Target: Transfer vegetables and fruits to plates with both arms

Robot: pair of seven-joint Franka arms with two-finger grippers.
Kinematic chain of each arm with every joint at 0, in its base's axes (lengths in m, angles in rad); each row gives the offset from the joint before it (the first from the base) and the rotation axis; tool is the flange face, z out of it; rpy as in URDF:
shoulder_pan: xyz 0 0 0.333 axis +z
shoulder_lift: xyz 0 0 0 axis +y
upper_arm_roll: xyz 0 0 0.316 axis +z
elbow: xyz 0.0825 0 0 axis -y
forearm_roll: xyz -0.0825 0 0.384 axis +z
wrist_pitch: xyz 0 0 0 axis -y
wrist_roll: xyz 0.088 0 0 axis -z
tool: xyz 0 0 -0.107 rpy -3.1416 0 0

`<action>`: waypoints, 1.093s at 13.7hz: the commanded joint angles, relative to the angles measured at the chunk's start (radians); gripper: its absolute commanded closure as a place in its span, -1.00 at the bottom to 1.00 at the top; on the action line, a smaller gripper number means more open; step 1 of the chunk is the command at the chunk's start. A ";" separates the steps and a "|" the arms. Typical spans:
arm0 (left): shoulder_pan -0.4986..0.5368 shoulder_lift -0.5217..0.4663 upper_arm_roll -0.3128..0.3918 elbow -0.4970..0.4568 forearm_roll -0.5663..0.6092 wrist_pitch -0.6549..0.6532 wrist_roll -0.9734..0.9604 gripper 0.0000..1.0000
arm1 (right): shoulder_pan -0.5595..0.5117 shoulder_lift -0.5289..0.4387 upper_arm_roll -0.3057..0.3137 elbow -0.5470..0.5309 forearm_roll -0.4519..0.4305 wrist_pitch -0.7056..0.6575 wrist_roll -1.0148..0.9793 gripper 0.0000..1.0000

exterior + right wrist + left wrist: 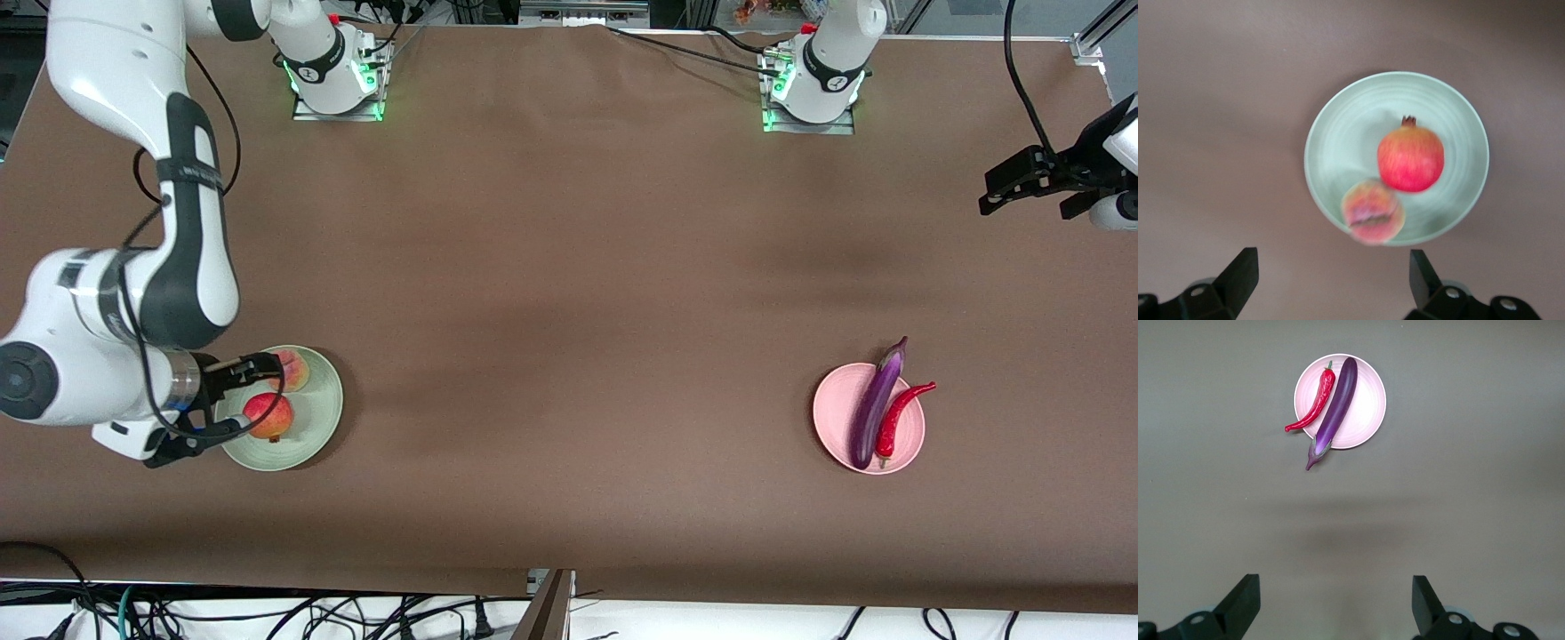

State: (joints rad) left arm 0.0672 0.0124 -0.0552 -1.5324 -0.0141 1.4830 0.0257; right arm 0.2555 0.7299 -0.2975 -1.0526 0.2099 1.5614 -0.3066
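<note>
Two plates carry all four pieces of produce, so the transfer looks finished and what remains, as I judge it, is only getting the arms away cleanly. The right arm, the largest thing in the front view, reaches down from its base and holds the right gripper [233, 400] over the mint green plate [324, 422] with its fingers spread wide and nothing between them. That plate lies toward the right arm's end of the table and holds the red-and-yellow fruit [269, 416] and the peach [292, 369], the peach farther from the front camera. A careless sideways retreat would still pass well above both round fruits. The left gripper [1022, 182] hangs released and empty over bare table at the left arm's end, well apart from the pink plate [831, 418], and seems to be waiting. On that plate the purple eggplant [876, 404] and the red chili pepper [898, 418] lie side by side; both overhang the rim, so a knock to the table could tip one off. Much of the left arm is cut off by the frame, the right wrist hides part of the green plate's edge, and the peach is blurred in the right wrist view.
</note>
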 commanded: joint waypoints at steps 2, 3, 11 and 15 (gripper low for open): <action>0.006 0.009 -0.002 0.020 -0.020 -0.018 0.000 -1.00 | 0.002 -0.191 0.055 -0.080 -0.059 -0.135 0.204 -1.00; 0.006 0.009 -0.002 0.020 -0.020 -0.020 0.000 -1.00 | -0.007 -0.284 0.098 -0.178 -0.137 -0.118 0.207 -1.00; 0.006 0.009 0.000 0.020 -0.020 -0.018 0.000 -1.00 | -0.189 -0.691 0.333 -0.549 -0.247 -0.055 0.205 -1.00; 0.006 -0.003 -0.002 -0.015 -0.009 -0.006 0.003 -1.00 | -0.226 -0.745 0.331 -0.552 -0.242 -0.070 0.199 -1.00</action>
State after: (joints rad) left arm 0.0683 0.0152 -0.0544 -1.5368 -0.0141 1.4800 0.0257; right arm 0.0579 0.0295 0.0127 -1.5598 -0.0239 1.4822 -0.1105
